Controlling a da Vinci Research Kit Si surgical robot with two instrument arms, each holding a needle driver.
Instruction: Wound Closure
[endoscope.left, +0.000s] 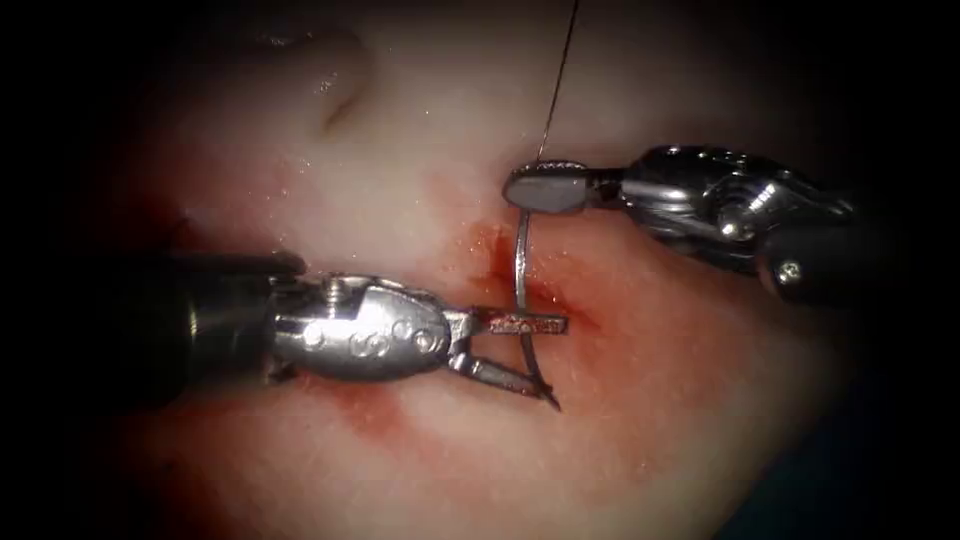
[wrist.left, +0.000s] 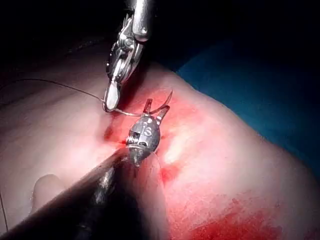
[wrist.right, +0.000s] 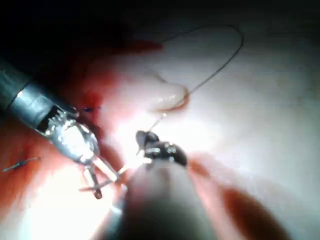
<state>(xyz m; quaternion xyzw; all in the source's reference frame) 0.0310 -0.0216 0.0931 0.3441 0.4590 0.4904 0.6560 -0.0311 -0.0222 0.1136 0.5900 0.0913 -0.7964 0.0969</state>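
I see the right gripper (endoscope.left: 545, 188) clenched on the needle (endoscope.left: 521, 270) at its thread end. The left gripper (endoscope.left: 520, 350) is spread wide around the needle near its tip, not gripping. The needle hangs clear above the cut (endoscope.left: 495, 262) in the tissue (endoscope.left: 400, 150), tip toward 6 o'clock. Thread (endoscope.left: 560, 75) runs off toward 12.

Surgical practice bench: tissue (endoscope.left: 640, 420) lying on blue drape (wrist.left: 260, 85).

Two hands: left hand (endoscope.left: 515, 350), right hand (endoscope.left: 545, 188); one needle (endoscope.left: 522, 270); one thread (endoscope.left: 558, 80); one tissue (endoscope.left: 400, 130).
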